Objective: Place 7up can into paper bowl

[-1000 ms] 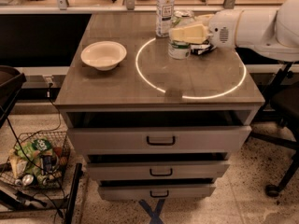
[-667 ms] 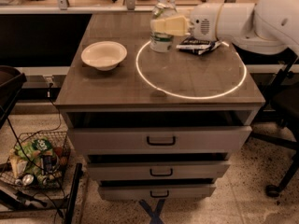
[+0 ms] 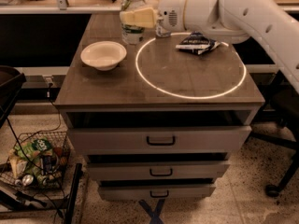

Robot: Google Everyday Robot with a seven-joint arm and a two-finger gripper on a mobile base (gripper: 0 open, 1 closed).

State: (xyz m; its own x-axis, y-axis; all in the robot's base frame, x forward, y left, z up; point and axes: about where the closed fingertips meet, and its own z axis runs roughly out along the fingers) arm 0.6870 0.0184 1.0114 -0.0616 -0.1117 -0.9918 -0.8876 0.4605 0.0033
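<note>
The 7up can [image 3: 132, 34], pale green and white with a silver top, is held upright in my gripper [image 3: 129, 18]. The cream fingers [image 3: 140, 17] are shut around its middle. The can hangs over the back left part of the table, behind and to the right of the paper bowl [image 3: 103, 55]. The bowl is cream-white and shallow, standing empty on the table's left side. My white arm reaches in from the upper right.
A dark snack bag [image 3: 197, 42] lies inside a glowing ring [image 3: 187, 94] on the tabletop. A clear bottle [image 3: 163, 31] stands behind my wrist, mostly hidden. Drawers [image 3: 160, 140] are below the tabletop. A wire basket [image 3: 35, 160] sits on the floor at left, a chair base [image 3: 280, 181] at right.
My gripper has carried the can leftward from the ring's back edge toward the bowl. The arm has stretched further left, uncovering the snack bag.
</note>
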